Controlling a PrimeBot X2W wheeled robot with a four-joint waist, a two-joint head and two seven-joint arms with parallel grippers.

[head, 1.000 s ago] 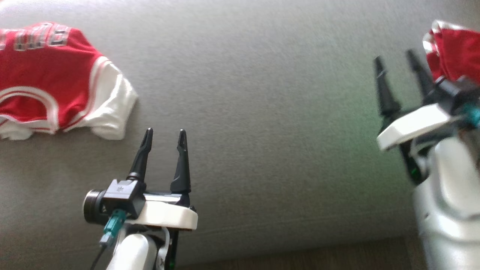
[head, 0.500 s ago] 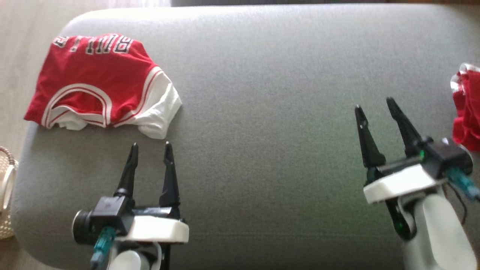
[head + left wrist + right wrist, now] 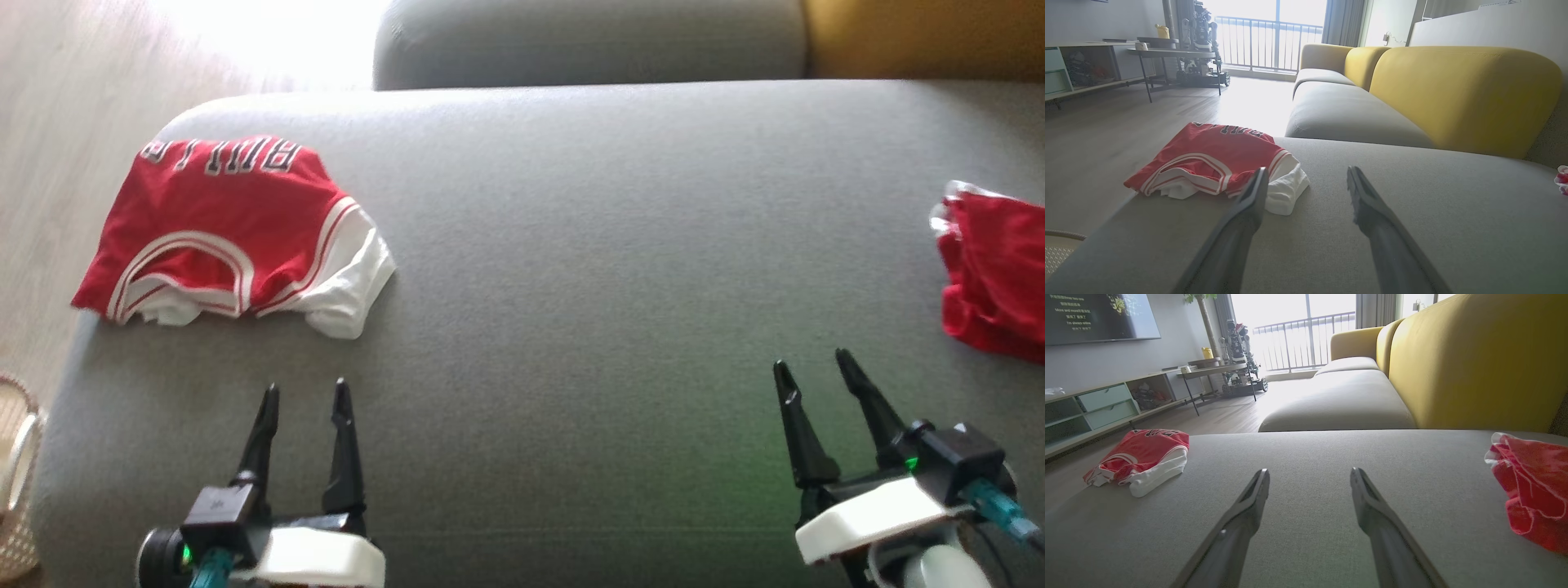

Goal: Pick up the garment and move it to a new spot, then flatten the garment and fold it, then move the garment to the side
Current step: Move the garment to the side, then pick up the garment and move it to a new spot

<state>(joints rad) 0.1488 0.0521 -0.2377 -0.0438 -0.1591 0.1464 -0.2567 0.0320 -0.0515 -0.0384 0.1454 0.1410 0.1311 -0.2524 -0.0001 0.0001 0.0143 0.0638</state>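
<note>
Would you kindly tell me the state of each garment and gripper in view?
Red jersey: folded, lying at the left end of the seat, unheld.
Red garment: crumpled, at the seat's right, unheld.
Left gripper: open, empty.
Right gripper: open, empty.

Head camera: I look down on the grey cushion (image 3: 571,245). Wrist cameras: low over it, facing the window (image 3: 1274,32); all share the folded jersey (image 3: 220,220).
</note>
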